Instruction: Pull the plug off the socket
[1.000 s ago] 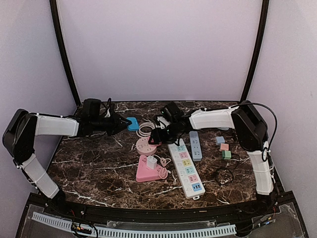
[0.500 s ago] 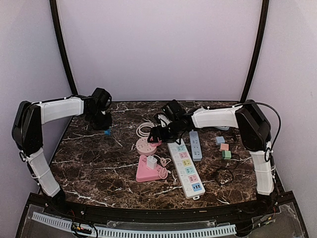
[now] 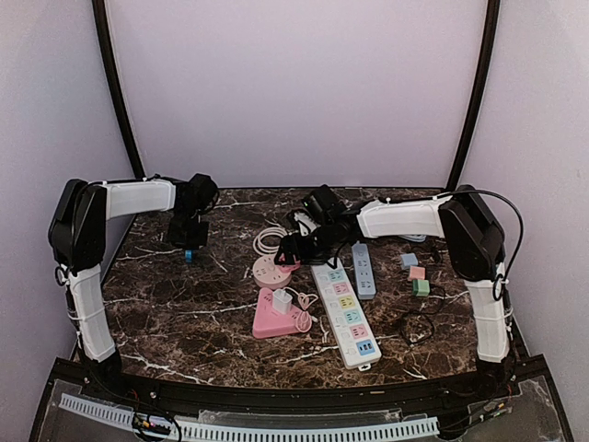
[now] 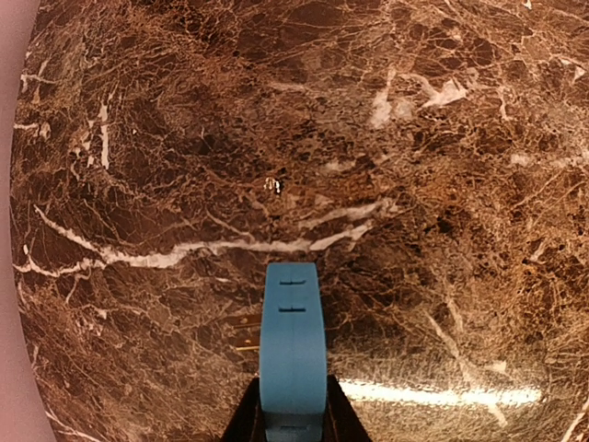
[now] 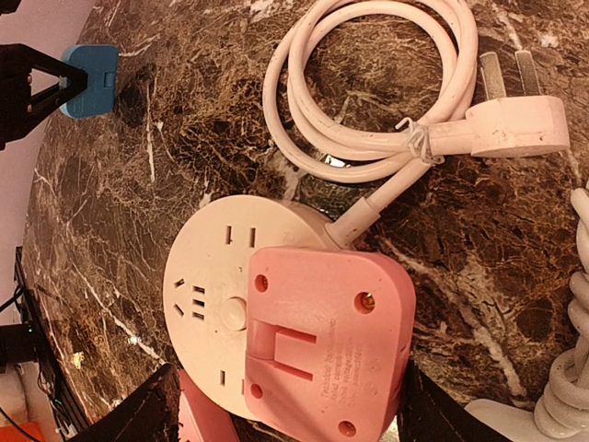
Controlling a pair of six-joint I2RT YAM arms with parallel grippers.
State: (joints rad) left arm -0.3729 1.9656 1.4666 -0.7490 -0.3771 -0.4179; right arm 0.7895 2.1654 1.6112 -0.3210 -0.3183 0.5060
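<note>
Marble table [image 3: 184, 313], dark brown with white veins, carries all items. Left arm [image 3: 138, 196] reaches across the far-left corner; right arm [image 3: 405, 218] reaches in from the right toward centre. Long white power strip [image 3: 345, 313] with coloured outlets lies right of centre, a shorter strip [image 3: 363, 270] just beside its far end. Pink triangular socket [image 3: 276, 318] sits near the front with a white charger [image 3: 282, 301] plugged in. Round socket [image 5: 212, 276] lies just beyond it, a pink square plug [image 5: 327, 341] seated on its face. The socket's white cable [image 5: 368, 92] is coiled beside it. Right gripper [image 3: 293, 250]: jaws wide apart, one finger [image 5: 147, 410] by the round socket's rim and the other at the pink plug's edge; cannot tell whether they press. Left gripper [image 3: 189, 241]: jaws closed narrowly on the blue plug [image 4: 293, 341], holding it by its sides. The blue plug is out of any socket, well apart from the round socket, at the far left of the table. Three small blocks [image 3: 417, 273] sit at the right.
</note>
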